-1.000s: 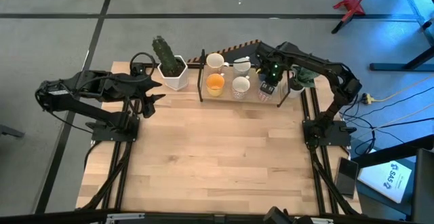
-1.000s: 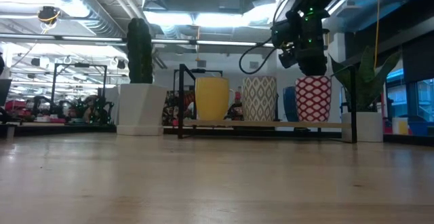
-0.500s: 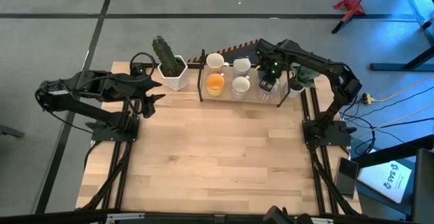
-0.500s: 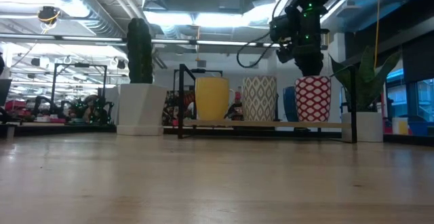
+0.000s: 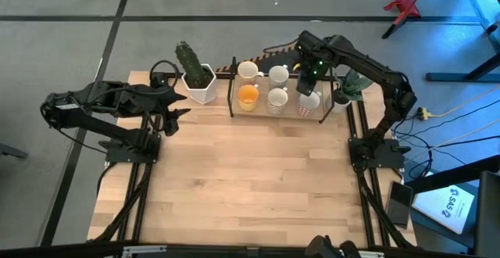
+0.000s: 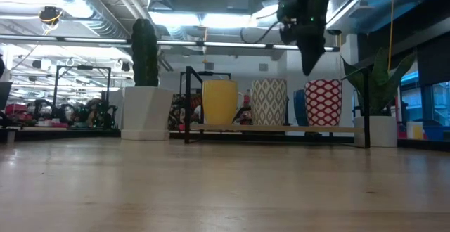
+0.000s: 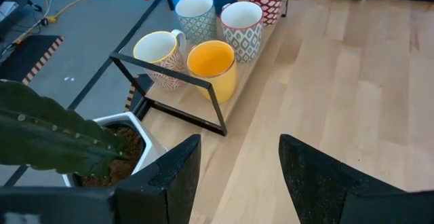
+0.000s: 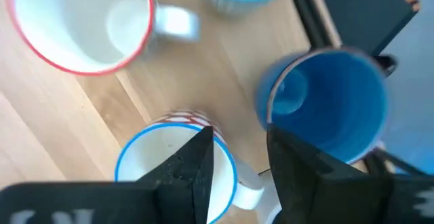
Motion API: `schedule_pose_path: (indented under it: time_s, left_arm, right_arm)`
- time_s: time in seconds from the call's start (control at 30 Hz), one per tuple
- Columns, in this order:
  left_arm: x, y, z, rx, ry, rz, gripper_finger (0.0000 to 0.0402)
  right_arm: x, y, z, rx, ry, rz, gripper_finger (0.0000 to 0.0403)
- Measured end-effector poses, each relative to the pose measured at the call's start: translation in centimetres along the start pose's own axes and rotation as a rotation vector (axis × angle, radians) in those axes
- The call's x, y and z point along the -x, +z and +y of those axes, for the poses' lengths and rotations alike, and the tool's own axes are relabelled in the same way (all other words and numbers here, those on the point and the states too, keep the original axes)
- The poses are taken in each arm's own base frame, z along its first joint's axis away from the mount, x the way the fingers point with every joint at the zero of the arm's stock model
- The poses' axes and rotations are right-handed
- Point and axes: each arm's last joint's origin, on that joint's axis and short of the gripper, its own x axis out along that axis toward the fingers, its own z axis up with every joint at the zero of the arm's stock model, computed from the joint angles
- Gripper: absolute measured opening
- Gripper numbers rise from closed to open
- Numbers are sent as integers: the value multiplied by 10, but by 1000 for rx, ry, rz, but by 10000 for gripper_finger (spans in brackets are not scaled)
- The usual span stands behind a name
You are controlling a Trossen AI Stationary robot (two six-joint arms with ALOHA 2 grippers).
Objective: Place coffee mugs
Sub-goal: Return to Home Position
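Six mugs stand on their bases on a black-framed rack [image 5: 233, 94] at the table's far edge. They are a cream mug [image 5: 248, 70], a white mug [image 5: 279, 75], an orange mug [image 5: 248, 95], a grey-patterned mug [image 5: 276, 100], a red-patterned mug [image 6: 323, 102] and a dark blue mug [image 8: 325, 105]. My right gripper [image 6: 309, 67] hangs open above the rack's right end, fingers pointing down, over the red-patterned and blue mugs [image 8: 241, 146], touching neither. My left gripper [image 5: 178, 105] waits open by the table's left edge [image 7: 237, 149].
A white hexagonal cactus pot [image 5: 199, 82] stands left of the rack, and a small pot with a spiky plant [image 5: 348, 90] stands right of it. The wooden tabletop [image 5: 250, 180] in front of the rack is bare.
My right gripper has risen from the top of the red-patterned mug and drifted toward the table's far edge. The mug stays standing on the rack.
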Motion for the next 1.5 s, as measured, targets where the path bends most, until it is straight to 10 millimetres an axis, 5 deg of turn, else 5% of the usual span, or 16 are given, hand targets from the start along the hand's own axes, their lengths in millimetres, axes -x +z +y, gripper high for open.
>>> schedule_pose_path:
  time_s: [0.27,0.53,0.8,1.0,1.2,1.5]
  left_arm:
    - [0,5,-1,23,-12,-46,194]
    - [0,4,0,25,26,-45,194]
    - [9,16,-2,28,-156,-183,194]
    - [44,19,8,-8,-395,-422,194]
    - [75,3,28,38,-364,-533,194]
    - [89,-30,42,151,-400,-608,194]
  right_arm:
    - [53,15,2,95,27,-199,124]
    - [138,21,43,393,15,-528,124]
    - [213,-29,98,796,-28,-796,124]
    - [243,-84,107,803,-60,-898,124]
    - [225,-123,105,738,-88,-1047,124]
    - [127,-170,98,550,-124,-1262,124]
